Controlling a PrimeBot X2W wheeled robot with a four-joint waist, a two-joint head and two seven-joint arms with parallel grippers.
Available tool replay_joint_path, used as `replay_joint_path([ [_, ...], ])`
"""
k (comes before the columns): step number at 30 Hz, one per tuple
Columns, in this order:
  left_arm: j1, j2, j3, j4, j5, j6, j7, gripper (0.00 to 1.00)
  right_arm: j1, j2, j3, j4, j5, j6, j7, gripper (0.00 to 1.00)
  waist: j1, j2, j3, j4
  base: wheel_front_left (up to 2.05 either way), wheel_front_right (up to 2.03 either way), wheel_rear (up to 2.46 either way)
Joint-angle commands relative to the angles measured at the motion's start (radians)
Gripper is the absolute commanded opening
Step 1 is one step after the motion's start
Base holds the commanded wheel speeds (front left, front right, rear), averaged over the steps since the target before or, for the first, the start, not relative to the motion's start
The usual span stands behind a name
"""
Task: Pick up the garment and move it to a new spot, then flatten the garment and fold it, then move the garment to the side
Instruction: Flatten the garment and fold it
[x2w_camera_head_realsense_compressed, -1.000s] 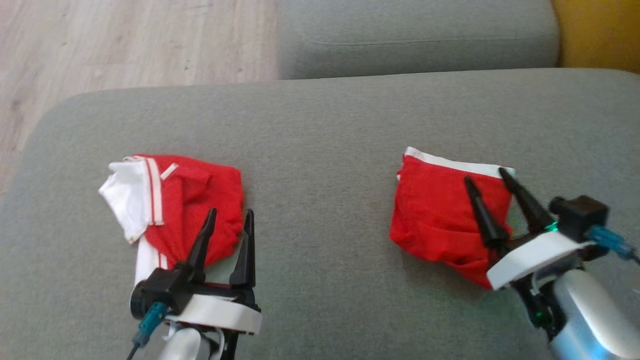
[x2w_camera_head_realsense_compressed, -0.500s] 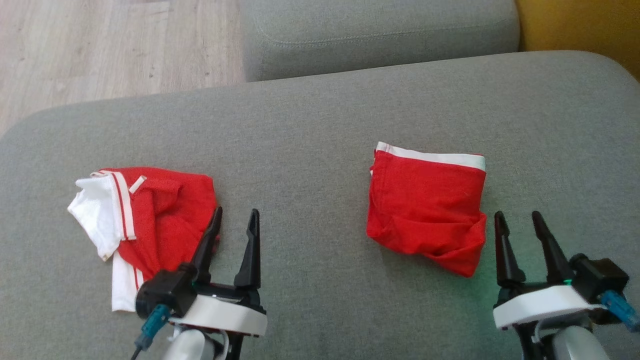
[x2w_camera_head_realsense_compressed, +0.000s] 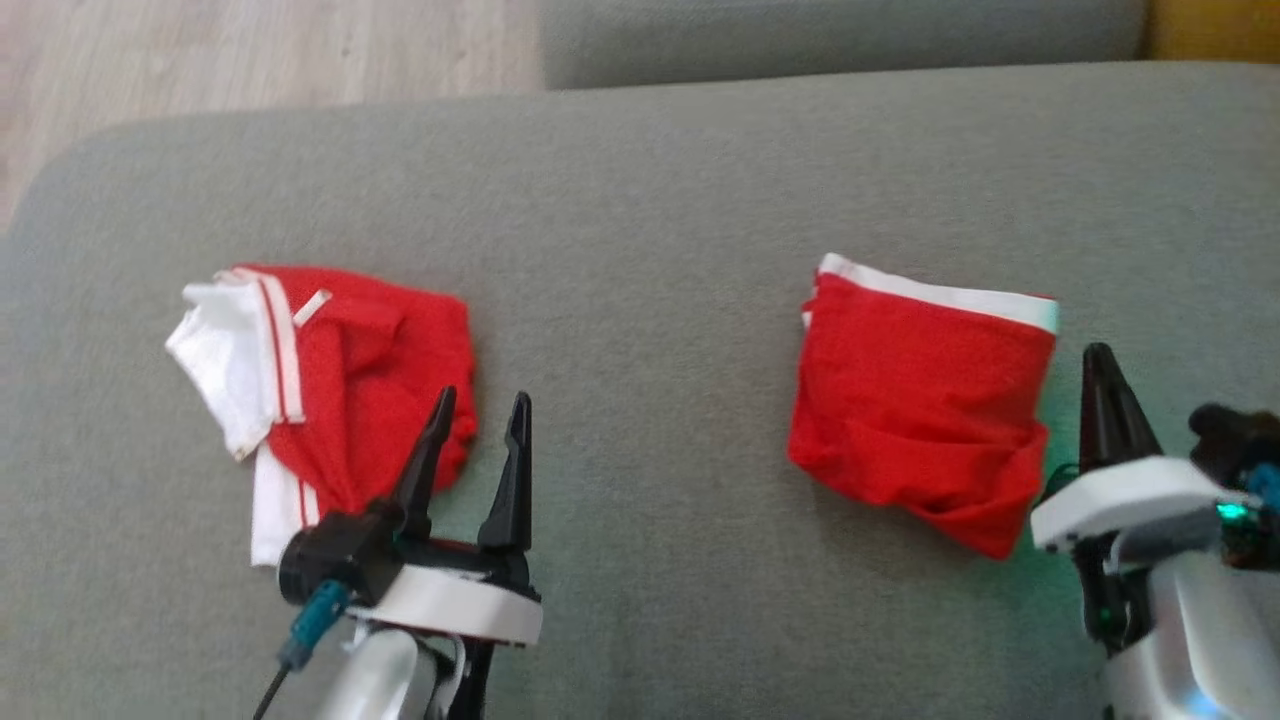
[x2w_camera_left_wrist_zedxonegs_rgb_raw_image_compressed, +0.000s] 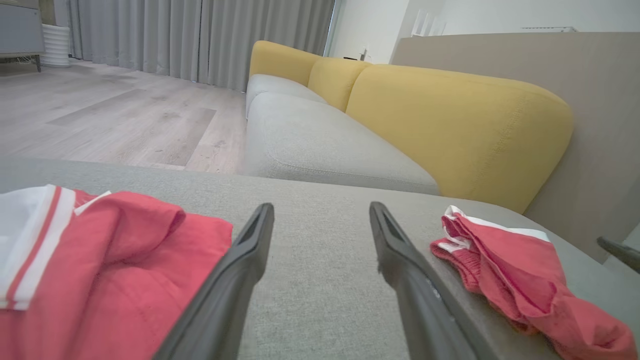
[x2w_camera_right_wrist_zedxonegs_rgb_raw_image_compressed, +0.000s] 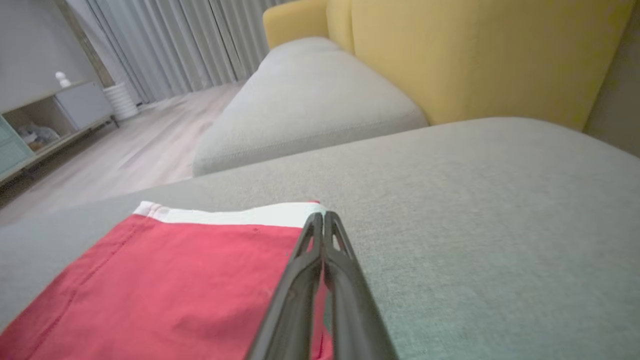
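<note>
Garment (x2w_camera_head_realsense_compressed: 340, 380) lies crumpled on the sofa seat (x2w_camera_head_realsense_compressed: 650, 200), just left of our left end effector (x2w_camera_head_realsense_compressed: 480, 405), which is spread wide and empty. Right end effector (x2w_camera_right_wrist_zedxonegs_rgb_raw_image_compressed: 324, 216) is pinched closed on nothing we can see, beside the shorts (x2w_camera_head_realsense_compressed: 920, 400). We judge the shorts already folded and being tidied; next, bring the right end effector back over them. Lettering is folded out of sight.

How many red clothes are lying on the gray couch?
2. The red-and-white jersey lies on the left, by the open left claw. The red shorts with a white band lie on the right, beside the shut right claw.
</note>
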Motion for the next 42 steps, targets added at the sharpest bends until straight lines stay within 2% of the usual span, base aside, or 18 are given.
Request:
replay_joint_path([
  [1, -0.053, 0.002, 0.024, -0.027, 0.002, -0.001, -0.01, 1.0, -0.058, -0.001, 0.003, 0.003, -0.013, -0.001, 0.02, 0.0, -0.0002, 0.0, 0.045, 0.043, 0.0, 0.0, 0.0],
  [7, -0.089, 0.002, 0.018, -0.019, -0.001, -0.006, -0.01, 1.0, -0.17, 0.0, -0.064, 0.165, -0.017, -0.001, 0.097, 0.0, -0.0002, 0.0, 0.088, 0.1, 0.0, 0.0, 0.0],
  [16, -0.122, 0.002, 0.009, -0.015, -0.002, -0.008, -0.01, 1.0, -0.325, 0.001, -0.033, 0.34, -0.045, -0.001, 0.061, 0.0, -0.0002, 0.0, 0.115, 0.147, 0.0, 0.0, 0.0],
  [23, -0.122, 0.002, 0.009, -0.012, -0.007, -0.002, -0.01, 1.0, -0.368, 0.001, 0.151, 0.395, 0.009, -0.001, -0.032, 0.0, -0.0002, 0.0, 0.108, 0.152, 0.0, 0.0, 0.0],
  [31, -0.1, 0.002, 0.017, -0.012, -0.012, 0.003, -0.01, 1.0, -0.307, -0.005, 0.307, 0.331, 0.045, -0.001, -0.11, 0.0, -0.0002, 0.0, 0.062, 0.123, 0.0, 0.0, 0.0],
  [35, -0.093, 0.002, 0.017, -0.013, -0.013, 0.006, -0.01, 1.0, -0.268, -0.004, 0.373, 0.317, 0.06, -0.001, -0.107, 0.0, -0.0002, 0.0, 0.05, 0.114, 0.0, 0.0, 0.0],
  [42, -0.085, 0.002, 0.017, -0.011, -0.012, 0.007, -0.01, 1.0, -0.242, -0.004, 0.494, 0.359, 0.109, -0.001, -0.011, 0.0, -0.0002, 0.0, 0.037, 0.101, 0.0, 0.0, 0.0],
])
